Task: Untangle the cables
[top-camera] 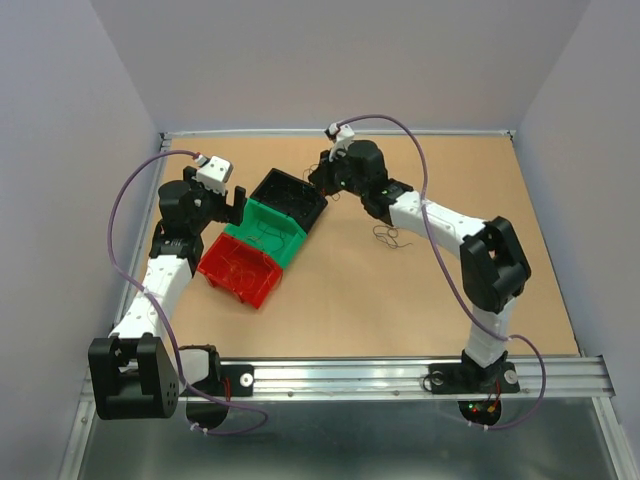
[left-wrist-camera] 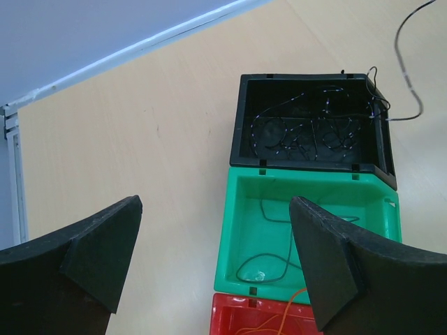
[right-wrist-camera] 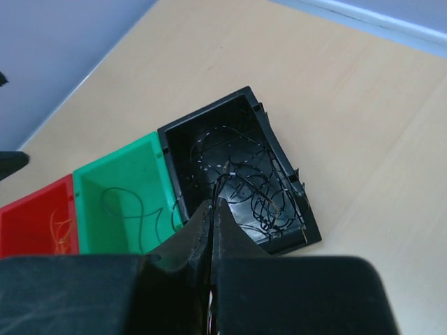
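Right gripper [right-wrist-camera: 211,207], pressed together seemingly on a dark cable [right-wrist-camera: 221,183], over the black bin [right-wrist-camera: 202,109]; release low so the strand drops inside. Left gripper [left-wrist-camera: 216,206] spread, idle

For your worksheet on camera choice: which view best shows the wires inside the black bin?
Left wrist: the black bin lies open, its wires unobstructed. Right wrist: right gripper overlaps it; top external: too small.
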`<state>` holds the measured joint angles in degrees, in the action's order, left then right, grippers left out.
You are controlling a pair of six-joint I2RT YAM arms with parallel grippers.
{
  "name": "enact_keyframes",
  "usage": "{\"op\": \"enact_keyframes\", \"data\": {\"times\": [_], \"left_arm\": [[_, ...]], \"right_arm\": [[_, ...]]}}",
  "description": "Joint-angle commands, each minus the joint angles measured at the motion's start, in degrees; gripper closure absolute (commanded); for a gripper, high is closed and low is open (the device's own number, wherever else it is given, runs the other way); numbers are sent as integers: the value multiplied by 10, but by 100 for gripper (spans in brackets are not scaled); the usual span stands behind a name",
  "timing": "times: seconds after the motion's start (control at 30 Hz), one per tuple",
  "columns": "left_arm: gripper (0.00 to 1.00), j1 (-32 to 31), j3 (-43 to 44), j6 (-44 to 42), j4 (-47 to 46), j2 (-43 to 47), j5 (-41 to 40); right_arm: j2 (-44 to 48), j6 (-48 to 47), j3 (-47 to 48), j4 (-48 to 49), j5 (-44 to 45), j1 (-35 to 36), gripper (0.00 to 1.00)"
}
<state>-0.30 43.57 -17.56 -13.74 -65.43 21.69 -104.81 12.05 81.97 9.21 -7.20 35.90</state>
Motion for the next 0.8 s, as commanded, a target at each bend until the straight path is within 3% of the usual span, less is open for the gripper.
{"op": "enact_keyframes", "data": {"times": [0.0, 0.2, 0.3, 0.33, 0.47, 0.63, 0.77], "left_arm": [[1, -1, 3, -2, -25, 8, -7], [1, -1, 5, -1, -25, 4, -8], [1, -1, 4, -1, -25, 5, -7], [1, -1, 4, -1, -25, 6, -8], [1, -2, 4, -1, -25, 7, -8], [1, -2, 1, 1, -28, 11, -8], [1, -1, 3, 0, -26, 7, -7]], "right_arm": [[-75, -16, 84, -20, -33, -1, 99], [-200, -25, 217, -67, -52, 3, 100], [-284, -47, 286, -117, -102, 10, 99], [-307, -54, 348, -135, -106, 12, 99], [-428, -77, 468, -213, -76, 22, 99], [-466, -85, 486, -234, -92, 22, 99], [-455, -86, 448, -242, -34, 22, 99]]}}
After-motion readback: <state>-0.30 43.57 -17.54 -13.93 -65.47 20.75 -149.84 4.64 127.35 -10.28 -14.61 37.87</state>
